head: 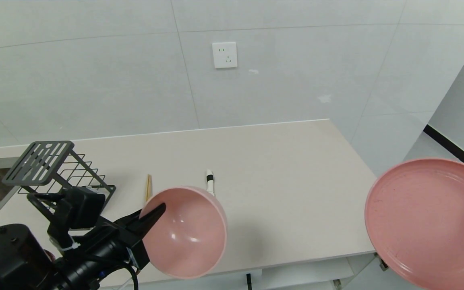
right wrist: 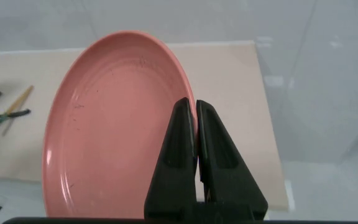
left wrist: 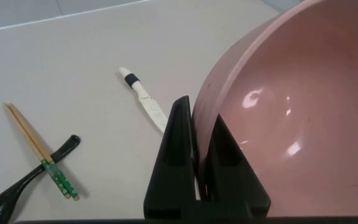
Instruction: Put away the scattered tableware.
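The left gripper (left wrist: pixel 196 124) had clamped shut on the rim of the deep glossy pink bowl (head: pixel 187 233) above the beige table's (head: pixel 288 169) near edge, and the right gripper (right wrist: pixel 196 109) pinched the wide, ridged pink plate (right wrist: pixel 117 124), tilted up off the table's right end.

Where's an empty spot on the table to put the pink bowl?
The table's right half is bare, from the knife to the right edge, and so is the strip along the wall. The left is crowded: rack, chopsticks, spoon and knife lie close together.
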### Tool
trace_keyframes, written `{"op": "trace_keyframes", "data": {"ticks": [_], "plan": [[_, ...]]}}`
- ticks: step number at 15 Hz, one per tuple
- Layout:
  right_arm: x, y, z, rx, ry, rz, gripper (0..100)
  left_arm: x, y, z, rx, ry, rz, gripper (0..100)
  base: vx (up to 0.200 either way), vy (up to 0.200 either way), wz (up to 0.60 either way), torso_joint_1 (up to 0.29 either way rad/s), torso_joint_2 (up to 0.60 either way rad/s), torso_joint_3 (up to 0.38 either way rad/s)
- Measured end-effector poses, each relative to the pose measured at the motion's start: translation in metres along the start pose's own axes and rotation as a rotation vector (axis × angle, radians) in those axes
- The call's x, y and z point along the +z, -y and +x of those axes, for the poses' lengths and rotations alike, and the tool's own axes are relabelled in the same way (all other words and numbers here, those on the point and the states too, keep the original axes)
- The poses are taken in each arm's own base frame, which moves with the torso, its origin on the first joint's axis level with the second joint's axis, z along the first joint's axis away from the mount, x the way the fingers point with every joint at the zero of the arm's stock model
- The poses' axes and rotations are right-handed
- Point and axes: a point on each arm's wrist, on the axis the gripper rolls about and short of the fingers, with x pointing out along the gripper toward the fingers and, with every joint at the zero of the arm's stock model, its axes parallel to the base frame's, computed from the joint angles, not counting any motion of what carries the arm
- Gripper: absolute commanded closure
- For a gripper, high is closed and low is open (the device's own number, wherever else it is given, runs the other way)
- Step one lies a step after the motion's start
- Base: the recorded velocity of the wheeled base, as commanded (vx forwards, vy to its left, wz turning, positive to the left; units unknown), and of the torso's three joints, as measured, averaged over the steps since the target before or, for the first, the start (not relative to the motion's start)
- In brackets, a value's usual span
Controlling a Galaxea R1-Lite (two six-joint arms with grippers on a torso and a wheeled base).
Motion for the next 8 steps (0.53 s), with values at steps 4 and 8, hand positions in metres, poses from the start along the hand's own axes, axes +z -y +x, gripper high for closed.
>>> {"op": "trace_keyframes", "data": {"ticks": [4, 8], "plan": [[0.007, 0.000, 0.034, 0.066, 0.104, -0.022, 100, 0.014, 0.001, 0.003, -0.004, 0.079, 0.004, 100, 0.000, 0.000, 0.00, 0.000, 0.00, 0.000], [-0.016, 0.000, 0.062, 0.107, 0.093, -0.027, 100, 0.028, 0.001, -0.001, -0.007, 0.151, 0.007, 100, 0.000, 0.000, 0.00, 0.000, 0.00, 0.000]]}}
